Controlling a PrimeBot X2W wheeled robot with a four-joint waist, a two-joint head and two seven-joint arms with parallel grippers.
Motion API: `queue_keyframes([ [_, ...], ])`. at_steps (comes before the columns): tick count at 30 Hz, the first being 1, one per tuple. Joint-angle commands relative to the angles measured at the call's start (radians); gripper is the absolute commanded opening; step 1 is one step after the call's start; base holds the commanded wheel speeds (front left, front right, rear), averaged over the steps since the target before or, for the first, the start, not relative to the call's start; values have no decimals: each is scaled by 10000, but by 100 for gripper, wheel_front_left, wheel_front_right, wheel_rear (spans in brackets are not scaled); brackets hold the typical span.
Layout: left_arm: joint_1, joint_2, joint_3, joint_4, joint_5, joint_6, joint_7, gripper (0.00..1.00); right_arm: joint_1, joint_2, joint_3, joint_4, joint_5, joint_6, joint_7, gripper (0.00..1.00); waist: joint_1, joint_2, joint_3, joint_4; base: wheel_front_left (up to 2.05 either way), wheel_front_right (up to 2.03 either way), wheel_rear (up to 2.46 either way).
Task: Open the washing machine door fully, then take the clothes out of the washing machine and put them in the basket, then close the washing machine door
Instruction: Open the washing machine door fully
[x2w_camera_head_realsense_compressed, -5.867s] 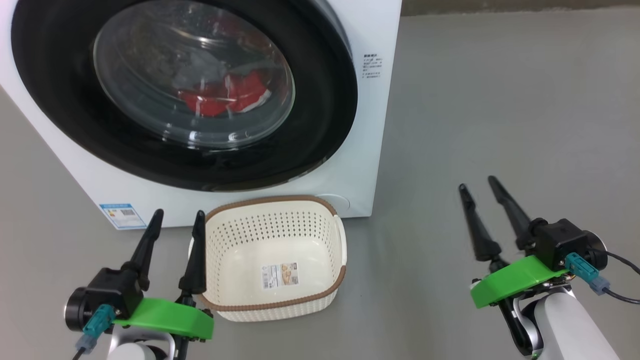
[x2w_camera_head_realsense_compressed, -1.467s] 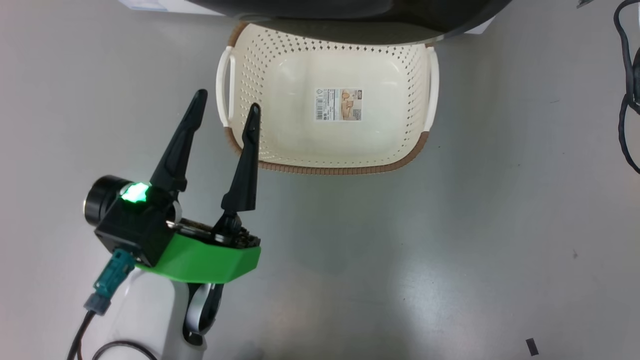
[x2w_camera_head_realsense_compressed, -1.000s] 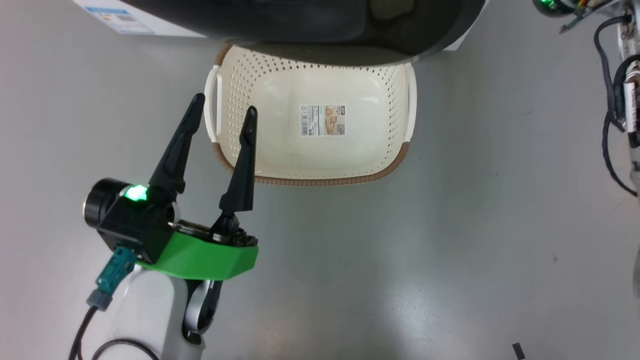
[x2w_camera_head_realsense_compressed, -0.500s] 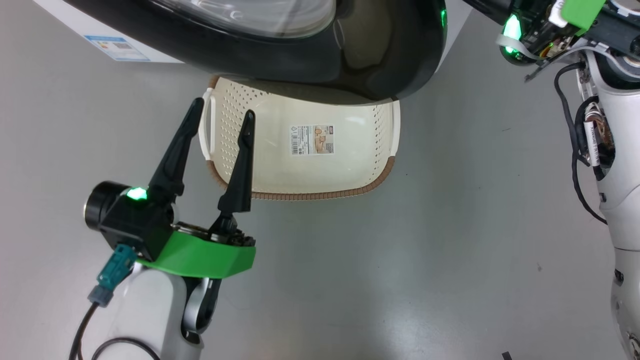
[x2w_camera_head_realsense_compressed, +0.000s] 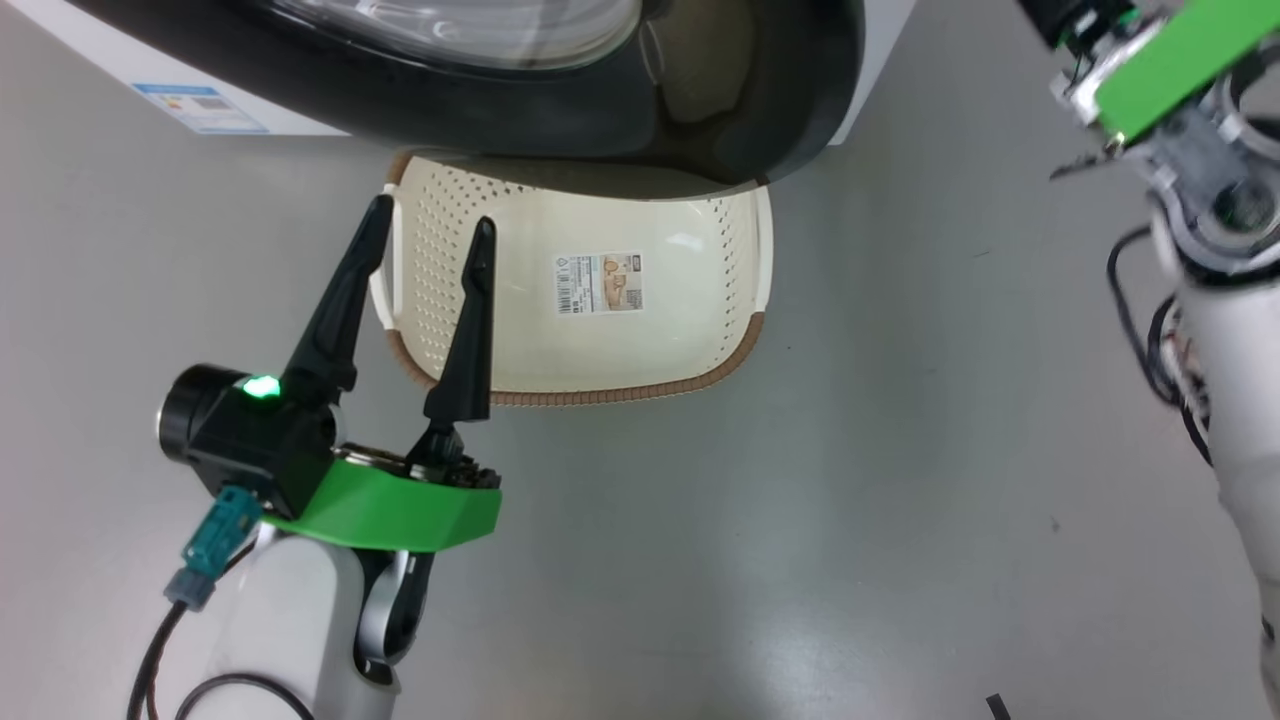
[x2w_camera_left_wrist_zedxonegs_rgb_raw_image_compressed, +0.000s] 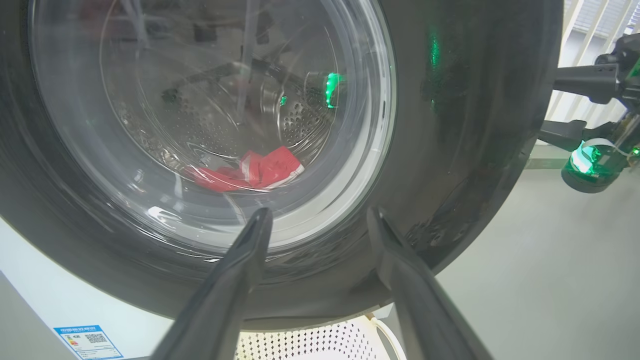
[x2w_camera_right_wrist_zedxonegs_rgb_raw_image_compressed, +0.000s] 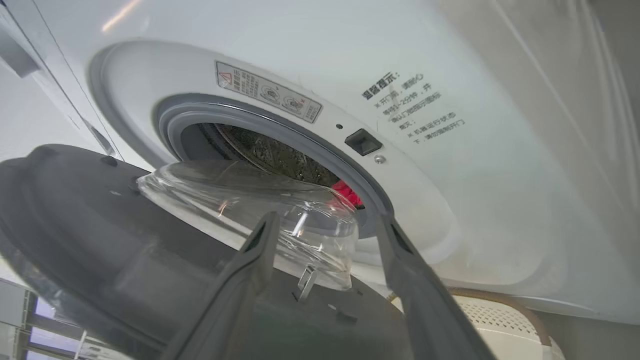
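Note:
The washing machine door (x2w_camera_head_realsense_compressed: 600, 110) with its black rim hangs ajar over the back of the cream basket (x2w_camera_head_realsense_compressed: 440, 250), which has nothing in it. Red clothes (x2w_camera_left_wrist_zedxonegs_rgb_raw_image_compressed: 260, 170) lie in the steel drum, seen through the door's glass, and a red patch of the clothes (x2w_camera_right_wrist_zedxonegs_rgb_raw_image_compressed: 346, 192) shows past the grey ring of the washing machine (x2w_camera_right_wrist_zedxonegs_rgb_raw_image_compressed: 450, 75). My left gripper (x2w_camera_head_realsense_compressed: 430, 215) is open, above the basket's left side, with nothing between its fingers. My right gripper (x2w_camera_right_wrist_zedxonegs_rgb_raw_image_compressed: 325, 222) is open just off the door's free edge, facing the door's inner side (x2w_camera_right_wrist_zedxonegs_rgb_raw_image_compressed: 100, 240).
Grey floor spreads right of and in front of the basket. My right forearm (x2w_camera_head_realsense_compressed: 1230, 330) with its dangling cables stands at the right edge. A blue label (x2w_camera_head_realsense_compressed: 200, 105) marks the washer's lower left corner. The basket's brown rim (x2w_camera_right_wrist_zedxonegs_rgb_raw_image_compressed: 500, 297) lies under the door.
The door, shut several seconds ago, now stands ajar over the basket. The head camera has tilted down. My right wrist has moved to the door's free edge. The left gripper has moved a little lower.

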Motion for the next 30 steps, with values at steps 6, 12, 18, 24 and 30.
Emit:
queue_keyframes([
  [6, 172, 240, 485, -38, 7, 25, -47, 100, 1040, -875, 1829, -652, -1670, 77, -3221, 100, 0, 0, -187, -331, 0, 0, 0],
  [12, 252, 240, 629, 89, 78, -21, -47, 100, 1334, -1613, 3192, -48, -2678, 77, -5665, 100, 0, 0, -398, -503, 0, 0, 0],
  [18, 400, 240, 758, 129, 80, -39, -47, 100, 1551, -1633, 2966, 825, -4460, 77, -6272, 100, 0, 0, -614, -604, 0, 0, 0],
  [24, 495, 240, 824, 145, 72, -29, -47, 100, 2432, -805, 1110, 370, -6845, 77, -6281, 100, 0, 0, -775, -658, 0, 0, 0],
  [30, 579, 240, 879, 84, 121, -11, -47, 100, 3585, 320, -655, -705, -9399, 77, -6283, 100, 0, 0, -869, -738, 0, 0, 0],
])
